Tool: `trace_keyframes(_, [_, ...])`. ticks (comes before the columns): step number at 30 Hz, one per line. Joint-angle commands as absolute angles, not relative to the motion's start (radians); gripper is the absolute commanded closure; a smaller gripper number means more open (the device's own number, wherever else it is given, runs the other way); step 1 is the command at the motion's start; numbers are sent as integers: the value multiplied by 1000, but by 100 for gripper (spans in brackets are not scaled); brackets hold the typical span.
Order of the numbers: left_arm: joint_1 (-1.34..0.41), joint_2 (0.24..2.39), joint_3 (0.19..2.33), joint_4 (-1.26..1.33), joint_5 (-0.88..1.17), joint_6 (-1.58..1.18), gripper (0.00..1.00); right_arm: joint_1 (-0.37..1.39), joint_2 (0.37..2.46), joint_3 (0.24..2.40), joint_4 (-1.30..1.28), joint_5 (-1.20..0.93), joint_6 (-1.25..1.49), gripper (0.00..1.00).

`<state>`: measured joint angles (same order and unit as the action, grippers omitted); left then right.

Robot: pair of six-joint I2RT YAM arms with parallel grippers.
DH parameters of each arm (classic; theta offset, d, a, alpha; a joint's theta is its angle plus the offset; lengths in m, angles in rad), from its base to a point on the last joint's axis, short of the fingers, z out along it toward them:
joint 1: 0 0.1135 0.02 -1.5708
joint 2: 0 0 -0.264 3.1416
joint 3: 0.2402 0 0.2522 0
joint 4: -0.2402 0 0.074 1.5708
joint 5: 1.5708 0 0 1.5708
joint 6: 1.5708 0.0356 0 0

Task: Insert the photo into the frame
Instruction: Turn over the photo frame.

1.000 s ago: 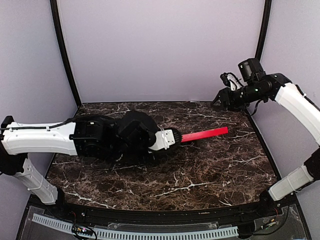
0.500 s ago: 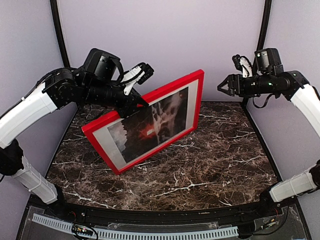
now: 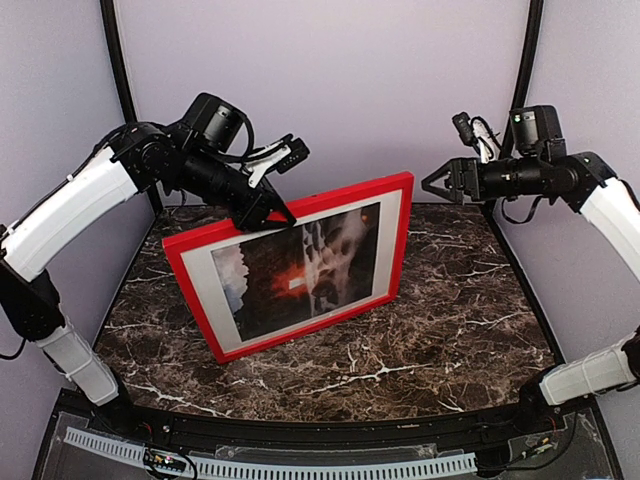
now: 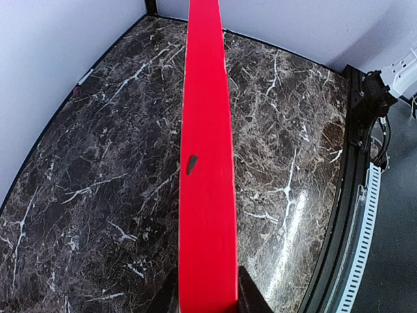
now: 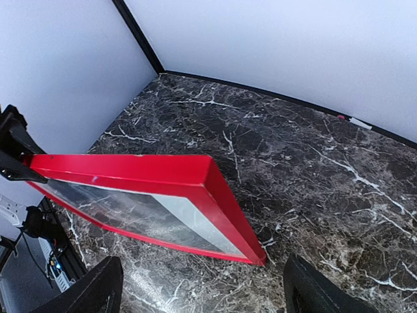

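Photo appears seated in frame behind white mat. Frame stands tilted on desk, picture centre. Left fingers clamped on frame top. Right fingers spread apart, upper right, clear of frame. Remaining: lay frame down, release.

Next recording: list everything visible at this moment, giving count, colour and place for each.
frame: one, bright red, propped steeply over the middle of the table, front towards the arms' bases.
photo: one, dark with a red-orange glow, inside the frame.
mat: one, white, bordering the photo inside the rails.
table: one, dark brown marble with white veins, under everything.
walls: pale lilac, behind and at both sides.
left end effector: one, black, closed on the frame's top rail.
right end effector: one, black, open, in the air beside the frame's upper right corner, touching nothing.
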<state>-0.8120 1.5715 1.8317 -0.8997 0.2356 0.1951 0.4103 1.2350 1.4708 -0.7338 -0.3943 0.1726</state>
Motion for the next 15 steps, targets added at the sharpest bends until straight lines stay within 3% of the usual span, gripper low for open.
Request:
trace_keyframes(1, [-783, 1585, 1948, -879, 384, 296, 100, 453, 1245, 1497, -701, -481, 98, 13])
trace_keyframes(15, [-774, 1735, 2134, -1074, 513, 516, 100, 677, 1390, 1758, -921, -298, -149, 14])
